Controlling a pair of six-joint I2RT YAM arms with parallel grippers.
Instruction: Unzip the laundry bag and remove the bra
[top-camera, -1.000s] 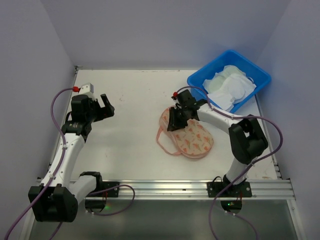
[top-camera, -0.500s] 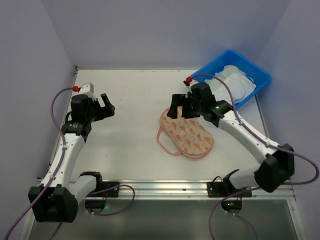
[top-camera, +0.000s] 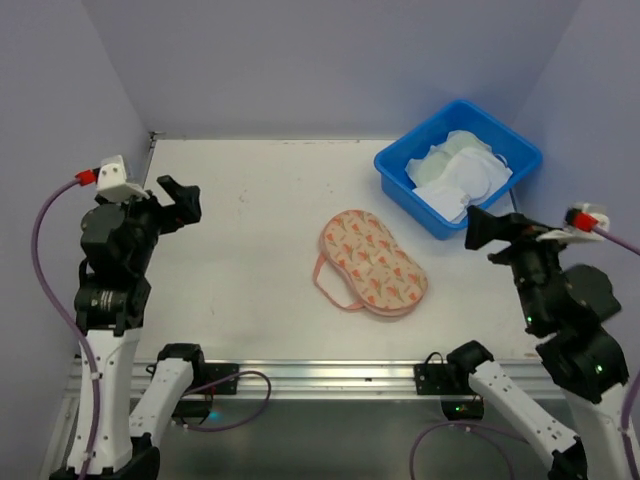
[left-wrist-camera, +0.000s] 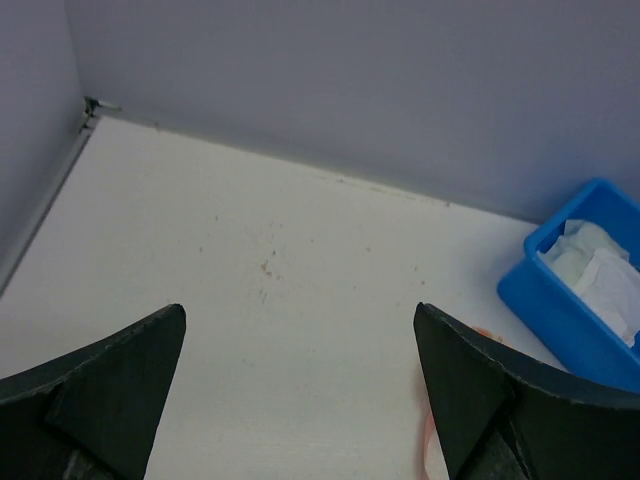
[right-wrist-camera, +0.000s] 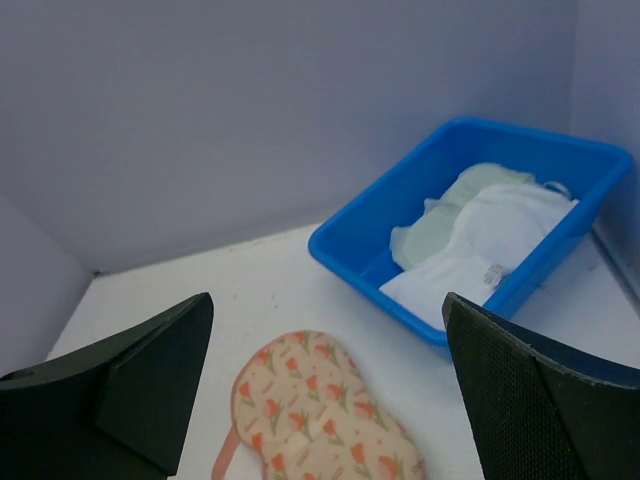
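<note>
The laundry bag (top-camera: 372, 260) lies flat in the middle of the table, cream with orange flowers, its pink loop (top-camera: 325, 285) at the near left. It looks closed, so its inside is hidden. The right wrist view has it (right-wrist-camera: 320, 415) low between the fingers. No bra shows at the bag. Pale padded garments (top-camera: 458, 172) lie in the blue tub, and I cannot tell whether one is the bra. My left gripper (top-camera: 172, 198) is raised at the far left, open and empty. My right gripper (top-camera: 487, 238) hangs high at the right, open and empty, well away from the bag.
A blue plastic tub (top-camera: 395, 165) stands at the back right corner, also seen in the right wrist view (right-wrist-camera: 350, 250) and the left wrist view (left-wrist-camera: 530, 290). Grey walls close the table (top-camera: 250, 250) at the back and both sides. A metal rail runs along the near edge.
My right gripper let go at the bag's far end, opened, rose and drew back to the right. The left arm lifted and swung back to the left. The bag stayed put.
</note>
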